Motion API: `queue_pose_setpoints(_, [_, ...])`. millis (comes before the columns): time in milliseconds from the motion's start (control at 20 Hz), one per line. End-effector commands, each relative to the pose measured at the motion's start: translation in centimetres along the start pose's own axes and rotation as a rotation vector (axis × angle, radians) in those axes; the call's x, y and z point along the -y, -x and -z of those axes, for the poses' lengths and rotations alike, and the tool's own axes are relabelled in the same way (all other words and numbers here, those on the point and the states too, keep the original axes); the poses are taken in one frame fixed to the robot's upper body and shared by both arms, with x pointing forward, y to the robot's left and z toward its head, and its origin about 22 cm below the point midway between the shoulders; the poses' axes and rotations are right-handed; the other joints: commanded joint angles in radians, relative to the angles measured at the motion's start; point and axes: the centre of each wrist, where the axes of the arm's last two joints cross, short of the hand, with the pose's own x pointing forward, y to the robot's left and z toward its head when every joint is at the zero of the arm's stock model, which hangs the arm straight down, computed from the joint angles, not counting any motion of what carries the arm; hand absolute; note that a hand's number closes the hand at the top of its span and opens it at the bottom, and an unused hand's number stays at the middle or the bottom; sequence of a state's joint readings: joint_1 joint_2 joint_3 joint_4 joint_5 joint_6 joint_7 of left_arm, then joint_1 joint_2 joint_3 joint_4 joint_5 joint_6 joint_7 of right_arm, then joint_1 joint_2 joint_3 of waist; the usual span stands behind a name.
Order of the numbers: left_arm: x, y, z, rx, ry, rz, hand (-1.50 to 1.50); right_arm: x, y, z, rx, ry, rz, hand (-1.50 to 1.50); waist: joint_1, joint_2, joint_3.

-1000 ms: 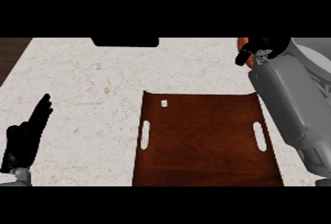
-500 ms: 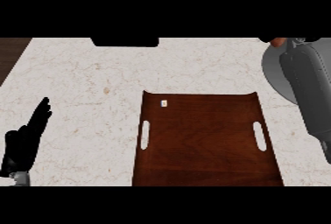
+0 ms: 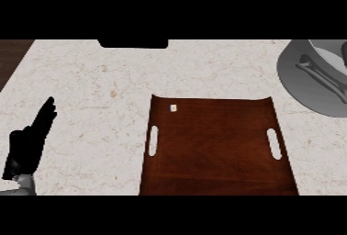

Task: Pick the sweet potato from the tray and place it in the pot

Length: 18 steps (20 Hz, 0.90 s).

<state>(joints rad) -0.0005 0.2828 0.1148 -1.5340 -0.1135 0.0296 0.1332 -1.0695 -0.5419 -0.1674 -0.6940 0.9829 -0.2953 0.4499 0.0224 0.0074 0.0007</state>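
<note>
Left hand rests at counter's left edge, fingers straight, together, pointing up. Grey pot top right; right hand out of view. Brown tray centre, two slot handles. Sweet potato: cannot tell where.

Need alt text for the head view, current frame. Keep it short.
A brown wooden tray with two handle slots lies on a pale marble counter, nothing resting on it but a small white tag near its top left corner. The left robot hand rests open at the lower left edge, fingers up. The grey pot fills the upper right corner; the right hand and the sweet potato are out of view.
</note>
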Motion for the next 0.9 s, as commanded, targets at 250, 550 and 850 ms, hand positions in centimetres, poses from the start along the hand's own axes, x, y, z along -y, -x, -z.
queue_pose_setpoints(250, [-1.0, -1.9, 1.3, 0.021, 0.014, -0.001, 0.00, 0.3, 5.7, 2.9, -0.019, -0.020, -0.013, 1.50, 0.022, 0.010, 0.001])
queue_pose_setpoints(550, [-0.3, -1.6, 1.1, 0.047, 0.035, -0.004, 0.00, 0.9, 9.4, 3.6, -0.041, -0.033, -0.098, 1.50, 0.062, 0.033, 0.002])
queue_pose_setpoints(850, [1.4, -2.8, 1.1, 0.065, 0.056, -0.019, 0.00, -0.8, 12.6, 2.5, -0.094, -0.073, -0.040, 1.50, 0.067, 0.037, 0.007])
